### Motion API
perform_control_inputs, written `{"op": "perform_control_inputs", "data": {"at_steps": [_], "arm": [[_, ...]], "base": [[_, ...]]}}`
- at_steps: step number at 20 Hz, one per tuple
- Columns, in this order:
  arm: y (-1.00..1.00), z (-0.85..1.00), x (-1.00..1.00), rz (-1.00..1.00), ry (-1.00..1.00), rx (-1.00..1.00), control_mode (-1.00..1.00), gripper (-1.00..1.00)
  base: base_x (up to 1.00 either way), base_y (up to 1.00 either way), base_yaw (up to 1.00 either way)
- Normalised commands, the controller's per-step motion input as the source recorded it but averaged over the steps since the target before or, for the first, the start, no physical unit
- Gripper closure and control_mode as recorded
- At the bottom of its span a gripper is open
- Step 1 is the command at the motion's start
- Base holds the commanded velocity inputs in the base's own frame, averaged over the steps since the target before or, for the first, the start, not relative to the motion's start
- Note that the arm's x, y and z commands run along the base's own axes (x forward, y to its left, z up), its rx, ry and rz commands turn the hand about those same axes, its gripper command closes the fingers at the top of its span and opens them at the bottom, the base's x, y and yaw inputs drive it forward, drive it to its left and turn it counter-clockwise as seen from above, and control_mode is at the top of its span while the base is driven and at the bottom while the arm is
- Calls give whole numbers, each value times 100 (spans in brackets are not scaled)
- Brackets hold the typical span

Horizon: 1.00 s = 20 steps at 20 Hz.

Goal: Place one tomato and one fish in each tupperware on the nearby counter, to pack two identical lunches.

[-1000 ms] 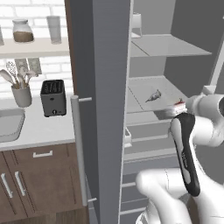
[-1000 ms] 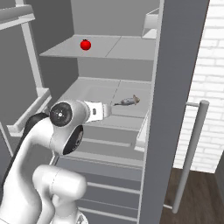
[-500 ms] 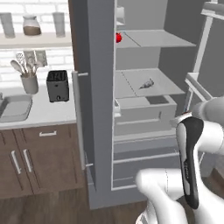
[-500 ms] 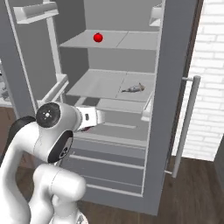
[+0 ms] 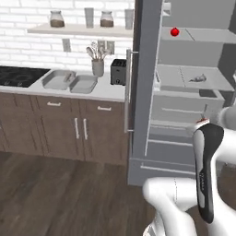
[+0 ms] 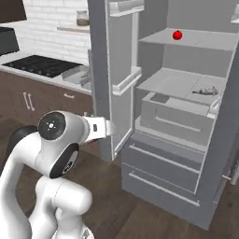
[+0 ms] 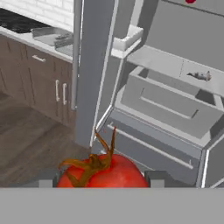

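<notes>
Tupperware trays are sitting side by side on the bench, the second tray just right of the first, between the dark cooktop and the black toaster. I am looking at a big grey fridge standing open to the right of the bench, its door swung out. On its upper shelf a red tomato is resting; on the shelf below, a small grey fish is lying. My end effector is holding another tomato between its fingers, stem up, well apart from the trays.
</notes>
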Motion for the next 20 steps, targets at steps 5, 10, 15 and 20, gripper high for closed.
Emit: {"op": "perform_control_inputs", "data": {"at_steps": [5,10,15,20], "arm": [[0,0,0,0,0,0,100,100],[0,0,0,0,0,0,100,100],[0,0,0,0,0,0,100,100],[0,0,0,0,0,0,100,100]], "base": [[3,85,79],[40,70,76],[100,15,57],[100,0,13]]}}
